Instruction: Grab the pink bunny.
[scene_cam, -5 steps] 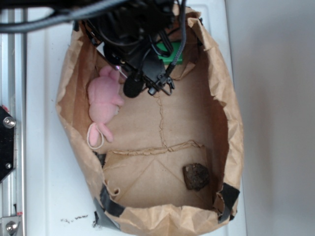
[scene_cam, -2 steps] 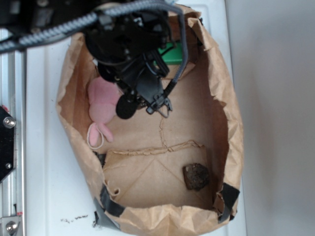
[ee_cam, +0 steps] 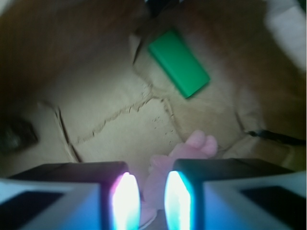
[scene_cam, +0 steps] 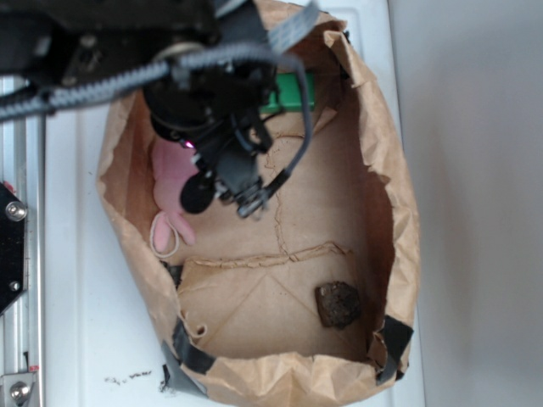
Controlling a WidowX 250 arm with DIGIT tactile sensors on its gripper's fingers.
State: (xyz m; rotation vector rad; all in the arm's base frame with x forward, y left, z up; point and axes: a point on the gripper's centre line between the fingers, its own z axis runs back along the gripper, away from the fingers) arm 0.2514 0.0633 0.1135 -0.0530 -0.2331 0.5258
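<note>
White counter runs under and around a crumpled brown paper bag whose walls stand up on every side, and that is why our arm has to reach in from above rather than from the side. Inside it, our end effector hangs low over the bag's floor, and the pink bunny lies directly beneath and just behind it, against the bag wall nearest the metal rail; in the exterior view the arm covers much of the toy, leaving one flank and a looped ear showing. From the wrist view we see the bunny rising into the gap between the two pads, which stand a narrow way apart with nothing clamped; they hold nothing yet, and we cannot tell whether they touch the plush. We judge the fingers are set this way so they straddle the soft body and can squeeze it from both sides. The green block lies well ahead of the end effector near the bag's far end, and a dark brown lump sits well apart at the opposite end, so neither should get in the way. The risk we see is the close bag wall: paper could be pinched along with the toy, or the plush could slip out sideways.
</note>
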